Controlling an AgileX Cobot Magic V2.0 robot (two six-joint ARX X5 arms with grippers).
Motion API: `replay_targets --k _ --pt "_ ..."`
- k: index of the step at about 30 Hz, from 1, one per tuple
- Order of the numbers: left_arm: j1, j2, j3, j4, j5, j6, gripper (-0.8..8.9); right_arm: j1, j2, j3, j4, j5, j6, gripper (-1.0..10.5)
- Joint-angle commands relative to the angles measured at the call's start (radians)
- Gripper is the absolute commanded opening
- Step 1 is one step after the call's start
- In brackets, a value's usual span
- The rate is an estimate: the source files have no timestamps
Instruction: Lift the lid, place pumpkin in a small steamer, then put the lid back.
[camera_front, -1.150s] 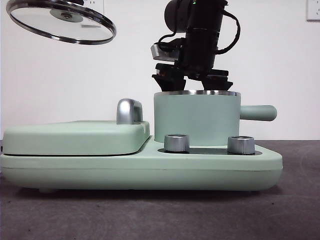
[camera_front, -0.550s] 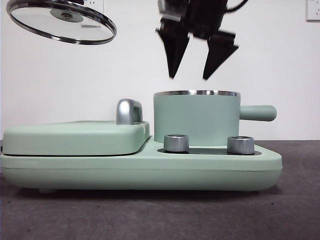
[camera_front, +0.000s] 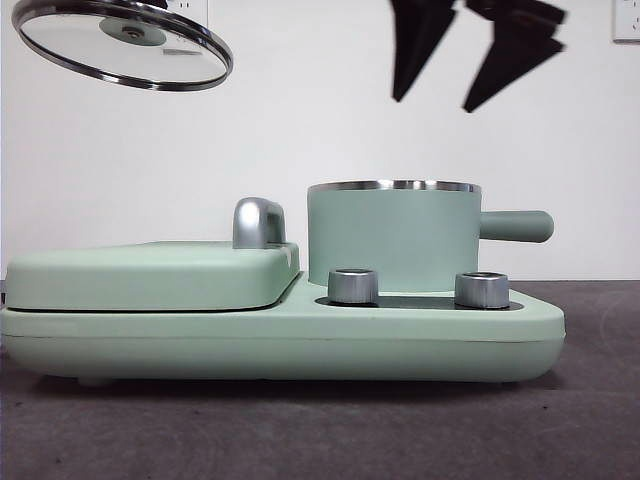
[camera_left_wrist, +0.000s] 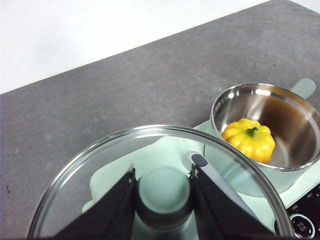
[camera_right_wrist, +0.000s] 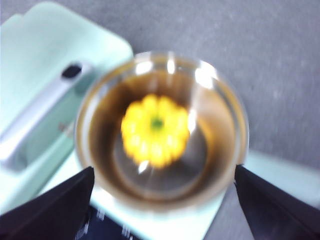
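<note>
The glass lid (camera_front: 125, 40) hangs tilted high at the left of the front view; my left gripper (camera_left_wrist: 164, 192) is shut on its mint-green knob (camera_left_wrist: 164, 187). The yellow-orange pumpkin (camera_left_wrist: 249, 139) lies on the steel floor of the small steamer (camera_front: 392, 235), which stands uncovered on the mint-green appliance with its handle (camera_front: 515, 225) pointing right. From the front the pot's wall hides the pumpkin. My right gripper (camera_front: 470, 55) is open and empty, well above the pot's rim. In its own blurred view the pumpkin (camera_right_wrist: 156, 130) sits straight below, inside the small steamer (camera_right_wrist: 220, 165).
A flat mint-green griddle cover (camera_front: 150, 272) with a steel handle (camera_front: 256, 222) fills the appliance's left half. Two steel dials (camera_front: 353, 285) stand on the front ledge before the pot. Grey tabletop (camera_front: 320, 430) lies around the base.
My right gripper has risen from the pot's mouth to high above it, jaws spread and empty, and drifted right. The lid and left gripper have stayed in place.
</note>
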Motion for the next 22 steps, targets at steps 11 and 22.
replay_targets --k 11,22 --pt "-0.073 0.035 0.024 0.074 0.056 -0.01 0.1 0.005 -0.514 -0.45 0.079 0.011 0.036 4.3" --pt "-0.159 0.176 0.024 0.261 0.056 -0.016 0.1 0.005 -0.732 -0.579 0.061 0.055 0.027 4.3"
